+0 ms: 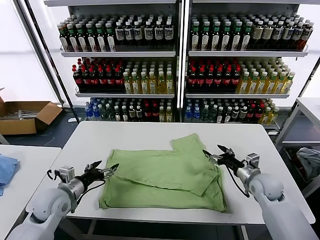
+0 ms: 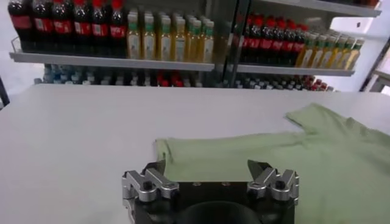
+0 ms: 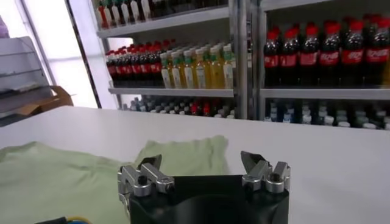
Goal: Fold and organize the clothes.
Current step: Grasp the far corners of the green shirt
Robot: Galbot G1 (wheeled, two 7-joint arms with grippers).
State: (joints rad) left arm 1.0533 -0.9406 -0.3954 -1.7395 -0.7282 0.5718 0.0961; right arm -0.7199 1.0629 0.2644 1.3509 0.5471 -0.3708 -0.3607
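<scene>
— Two grippers, both at the shirt (image 1: 167, 175); where does it lie on the table (image 1: 100, 137)?

— Near the front edge, roughly in the middle, partly folded. One layer lies slanted over the lower one, and a sleeve sticks out toward the far edge.

— How is the left gripper (image 1: 106, 170)?

— Its jaws are spread wide and hold nothing. It sits at the shirt's left edge, tips just reaching the hem. In the left wrist view the fingers (image 2: 152, 176) stand apart with green cloth between and beyond them.

— And the right gripper (image 1: 216, 154)?

— Also spread wide and empty, at the shirt's right edge, close by the sleeve. The right wrist view shows its fingers (image 3: 149, 170) apart, with cloth ahead of them.

— How much room around the shirt?

— Plenty toward the far edge: a broad bare strip of white top runs the whole width. Bare strips also lie left and right of the cloth, where the arms come in. At the front, the hem lies close to the table's edge.

— Anything past the table?

— Shelves (image 1: 120, 54) of bottles stand behind it, a cardboard box (image 1: 25, 115) is on the floor far left, and a blue cloth (image 1: 6, 169) lies on the neighbouring table to the left.
</scene>
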